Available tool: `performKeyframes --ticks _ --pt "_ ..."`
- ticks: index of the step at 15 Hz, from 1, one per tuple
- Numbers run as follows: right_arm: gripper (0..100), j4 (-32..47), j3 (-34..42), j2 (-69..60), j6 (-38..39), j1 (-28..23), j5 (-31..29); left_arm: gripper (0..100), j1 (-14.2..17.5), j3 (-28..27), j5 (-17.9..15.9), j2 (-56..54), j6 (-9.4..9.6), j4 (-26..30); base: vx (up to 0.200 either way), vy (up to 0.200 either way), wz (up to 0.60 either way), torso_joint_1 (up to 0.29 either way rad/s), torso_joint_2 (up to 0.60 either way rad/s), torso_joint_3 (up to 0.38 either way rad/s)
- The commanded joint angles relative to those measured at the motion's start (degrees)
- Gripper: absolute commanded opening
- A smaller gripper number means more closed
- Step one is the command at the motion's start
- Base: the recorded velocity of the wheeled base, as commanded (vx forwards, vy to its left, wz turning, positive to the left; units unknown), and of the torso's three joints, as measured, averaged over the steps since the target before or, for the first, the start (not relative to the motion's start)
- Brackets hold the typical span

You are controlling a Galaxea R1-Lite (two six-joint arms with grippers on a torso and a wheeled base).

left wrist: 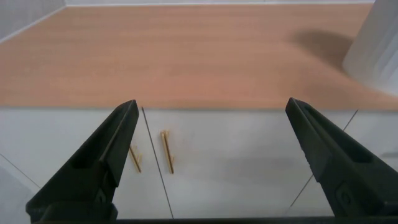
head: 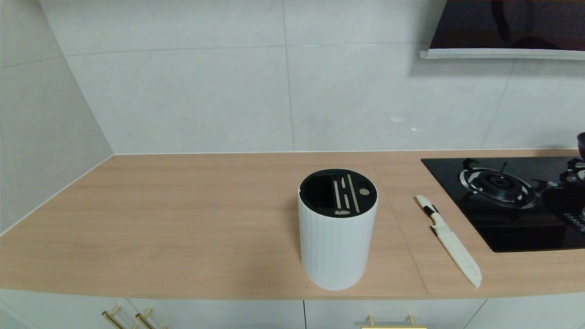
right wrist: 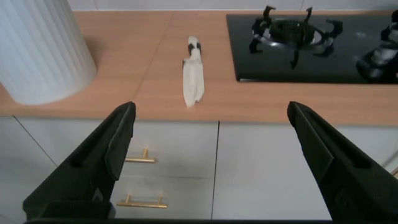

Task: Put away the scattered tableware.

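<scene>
A cream speckled knife [head: 448, 238] [right wrist: 193, 76] lies flat on the wooden counter [head: 183, 219], between the holder and the hob, its blade pointing toward the front edge. A white ribbed cylindrical knife holder [head: 337, 228] [right wrist: 40, 46] with a black slotted top stands upright to the knife's left. My right gripper [right wrist: 211, 121] hangs open in front of the counter edge, below and short of the knife. My left gripper [left wrist: 212, 115] is open too, in front of the cabinet doors, with the holder [left wrist: 376, 50] off to one side.
A black gas hob [head: 507, 201] [right wrist: 311, 37] with burner grates fills the counter's right end, under a range hood [head: 502, 32]. Tiled walls close the back and left. Cabinet doors with gold handles [left wrist: 165, 151] [right wrist: 140, 157] sit below the counter.
</scene>
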Motion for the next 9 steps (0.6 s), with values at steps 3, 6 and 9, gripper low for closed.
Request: performKeyframes --ticks 3,6,9 --pt "100 -0.04 0.00 0.07 -0.01 0.02 0.01 100 0.04 0.00 0.01 0.00 -0.01 -0.02 0.000 0.000 0.00 0.271 -0.59 -0.313" --pt "100 -0.04 0.00 0.07 -0.01 0.02 0.01 100 0.04 0.00 0.01 0.00 -0.01 -0.02 0.000 0.000 0.00 0.233 -0.49 -0.261" --pt "100 -0.04 0.00 0.07 -0.01 0.02 0.01 100 0.04 0.00 0.01 0.00 -0.01 -0.02 0.000 0.000 0.00 0.180 -0.38 -0.190"
